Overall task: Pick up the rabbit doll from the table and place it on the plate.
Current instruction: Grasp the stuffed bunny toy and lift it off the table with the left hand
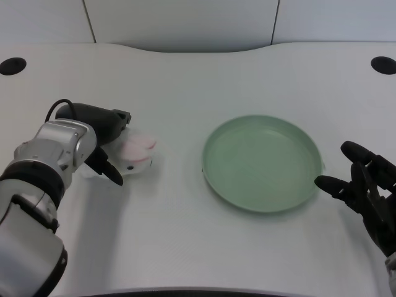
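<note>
The rabbit doll (137, 153), white with pink ears, lies on the white table left of centre. My left hand (106, 141) covers its left part: dark fingers reach over its far side and one finger lies along its near side, with the hand still open around it. The doll still rests on the table surface, and the hand hides part of its body. The pale green plate (216, 167) sits right of centre with nothing on it, about a hand's width to the right of the doll.
My right hand (365, 185) waits with fingers spread just beyond the plate's right rim. Two dark round holes (12, 65) (383, 65) mark the table's far corners. A grey wall panel runs behind the table's back edge.
</note>
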Tool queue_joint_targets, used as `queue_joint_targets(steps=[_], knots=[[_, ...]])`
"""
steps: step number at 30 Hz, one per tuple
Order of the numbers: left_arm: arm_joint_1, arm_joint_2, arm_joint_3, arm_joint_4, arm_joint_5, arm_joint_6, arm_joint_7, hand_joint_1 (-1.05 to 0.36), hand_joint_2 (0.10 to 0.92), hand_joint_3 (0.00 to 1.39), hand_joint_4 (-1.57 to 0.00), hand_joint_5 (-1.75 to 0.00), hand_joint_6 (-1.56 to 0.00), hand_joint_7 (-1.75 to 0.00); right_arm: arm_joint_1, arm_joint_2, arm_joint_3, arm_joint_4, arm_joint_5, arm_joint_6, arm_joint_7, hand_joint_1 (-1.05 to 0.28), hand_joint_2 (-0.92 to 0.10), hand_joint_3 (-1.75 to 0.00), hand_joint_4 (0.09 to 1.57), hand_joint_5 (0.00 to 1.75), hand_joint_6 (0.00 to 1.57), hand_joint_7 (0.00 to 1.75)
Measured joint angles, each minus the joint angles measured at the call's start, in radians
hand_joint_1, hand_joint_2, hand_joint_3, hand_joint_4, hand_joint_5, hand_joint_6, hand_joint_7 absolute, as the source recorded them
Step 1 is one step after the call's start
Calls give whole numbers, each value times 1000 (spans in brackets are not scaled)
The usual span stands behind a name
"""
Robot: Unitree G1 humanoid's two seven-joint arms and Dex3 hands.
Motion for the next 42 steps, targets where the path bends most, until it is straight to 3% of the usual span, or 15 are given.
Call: queue_joint_targets(steps=[2, 3, 6, 9, 20, 21, 23, 25, 42], knots=[[0, 0, 0, 0, 0, 0, 0, -1048, 920, 8, 1, -139, -88, -63, 0, 0, 0, 0, 0, 0, 0, -287, -921, -347, 950, 494, 987, 14], [0, 0, -6, 1, 3, 1, 10, -852, 827, 3, -168, -308, -318, -116, 2, 0, 0, -2, 0, 0, 1, -284, -921, -361, 942, 493, 974, 7], [1, -3, -21, 9, 8, 12, 50, -644, 775, 3, -246, -562, -556, -107, 17, 0, 6, -13, 0, -2, 14, -300, -921, -353, 935, 495, 971, 5], [1, -4, -21, 11, 6, 14, 55, -609, 771, 3, -255, -600, -594, -100, 27, 0, 9, -19, 0, -2, 17, -304, -921, -345, 933, 498, 970, 4], [1, -8, -22, 12, 5, 14, 56, -605, 772, 1, -245, -625, -615, -69, 28, 0, 11, -22, 0, -2, 17, -304, -921, -339, 929, 506, 971, 4], [1, -8, -22, 12, 5, 14, 56, -543, 777, 3, -366, -708, -641, -79, 28, 0, 11, -22, 0, -2, 17, -299, -921, -348, 929, 507, 973, 5], [2, -2, -59, 12, 36, 3, 99, -347, 799, 5, -641, -1185, -747, -81, 29, 0, 11, -26, 4, 0, 17, -281, -921, -377, 931, 506, 982, 9], [3, 10, -98, 13, 72, -15, 143, -309, 803, 5, -688, -1291, -771, -75, 33, 0, 10, -34, 15, 4, 18, -278, -921, -386, 932, 505, 984, 9], [4, 25, -130, 24, 86, -25, 170, -296, 807, 1, -696, -1342, -800, -35, 35, 0, 10, -39, 18, 8, 18, -277, -921, -393, 936, 498, 986, 8]])
